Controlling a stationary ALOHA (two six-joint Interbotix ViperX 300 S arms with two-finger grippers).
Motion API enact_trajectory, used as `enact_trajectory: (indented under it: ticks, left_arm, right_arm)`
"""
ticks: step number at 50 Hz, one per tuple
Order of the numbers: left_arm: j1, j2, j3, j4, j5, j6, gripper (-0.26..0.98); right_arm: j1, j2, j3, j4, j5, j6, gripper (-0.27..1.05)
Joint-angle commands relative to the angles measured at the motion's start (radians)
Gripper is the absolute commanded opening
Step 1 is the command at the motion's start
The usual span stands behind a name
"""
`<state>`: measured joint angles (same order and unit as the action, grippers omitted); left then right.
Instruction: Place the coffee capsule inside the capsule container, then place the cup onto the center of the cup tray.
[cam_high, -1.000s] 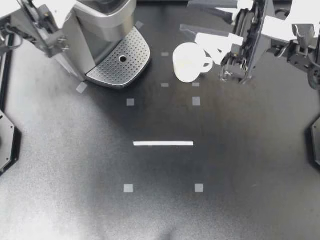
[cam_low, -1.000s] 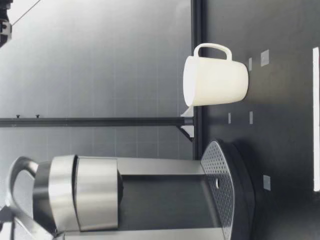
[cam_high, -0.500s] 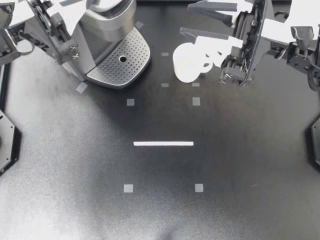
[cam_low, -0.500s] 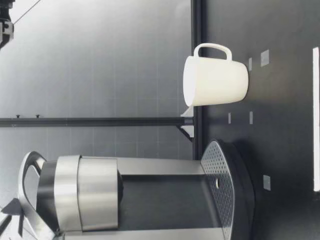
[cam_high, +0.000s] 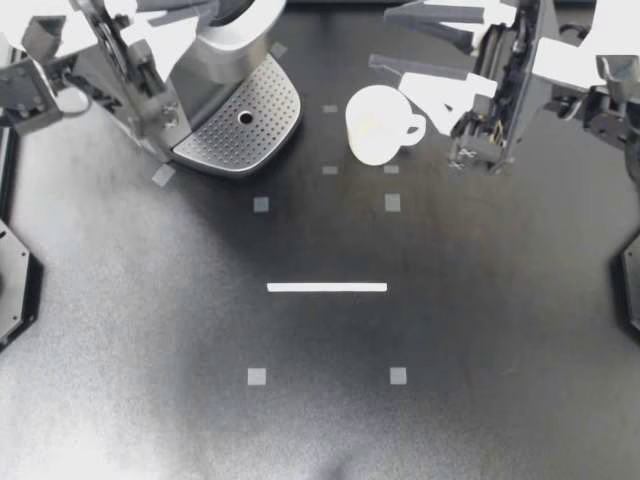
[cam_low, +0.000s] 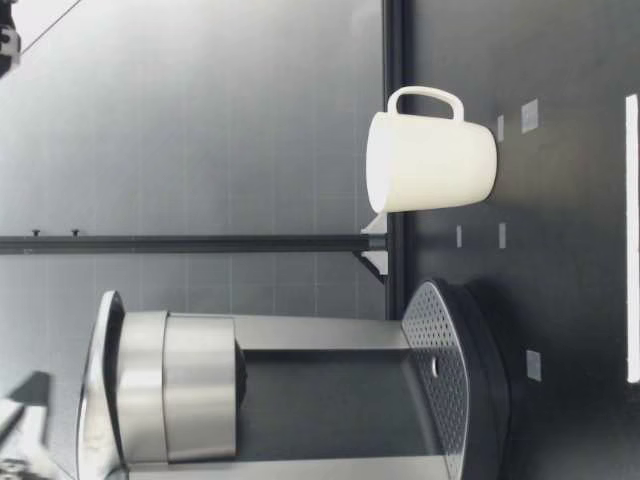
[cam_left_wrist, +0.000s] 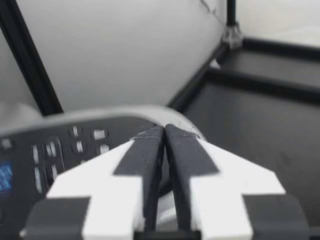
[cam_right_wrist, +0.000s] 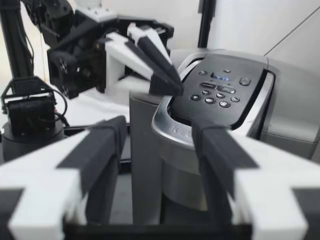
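Observation:
The white cup (cam_high: 375, 125) stands upright on the table to the right of the silver coffee machine (cam_high: 205, 65), off its perforated cup tray (cam_high: 240, 120). No capsule is in sight. My left gripper (cam_high: 195, 15) is over the machine's top with its fingers slightly apart, resting at the lid (cam_left_wrist: 75, 140). My right gripper (cam_high: 382, 38) hovers behind and right of the cup, open, with nothing between its fingers. In the right wrist view it faces the machine (cam_right_wrist: 220, 100) and my left gripper (cam_right_wrist: 167, 82). In the low view the cup (cam_low: 430, 160) stands beside the tray (cam_low: 440, 370).
A white tape line (cam_high: 327, 287) and several small grey tape squares mark the black table in front of the machine and cup. Black frame posts run along the table's back edge.
My left arm has swung right over the machine's top, and the machine's lid handle has come down flat. My right gripper shifted slightly right. The cup has not moved.

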<state>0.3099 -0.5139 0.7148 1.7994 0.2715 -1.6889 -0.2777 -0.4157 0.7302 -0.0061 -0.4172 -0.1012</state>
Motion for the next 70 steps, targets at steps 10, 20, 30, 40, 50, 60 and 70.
enact_trajectory:
  ticks: [10,20,30,40,50,60,70]
  left_arm:
    - [-0.040,0.005,-0.100,0.000,0.256,0.169,0.18]
    - [-0.132,0.051,-0.181,-0.199,0.517,0.518,0.18]
    - [-0.219,0.052,-0.301,-0.669,0.712,0.936,0.18]
    - [-0.262,0.011,-0.344,-1.060,0.756,1.115,0.18]
    - [-0.314,-0.018,-0.304,-1.215,0.681,1.183,0.18]
    - [-0.336,-0.060,-0.262,-1.322,0.583,1.206,0.18]
    - [-0.339,-0.098,-0.227,-1.348,0.517,1.210,0.18]
  right_arm:
    - [0.005,-0.023,-0.061,-0.006,0.187,-0.021,0.56]
    - [-0.018,-0.012,-0.150,-0.014,0.477,-0.058,0.56]
    - [-0.048,0.025,-0.261,-0.049,0.811,-0.121,0.55]
    - [-0.080,0.114,-0.341,-0.028,1.077,-0.236,0.55]
    - [-0.163,0.143,-0.357,0.094,1.155,-0.368,0.56]
    - [-0.247,0.164,-0.356,0.293,1.229,-0.560,0.56]
    - [-0.307,0.204,-0.345,0.331,1.246,-0.643,0.56]
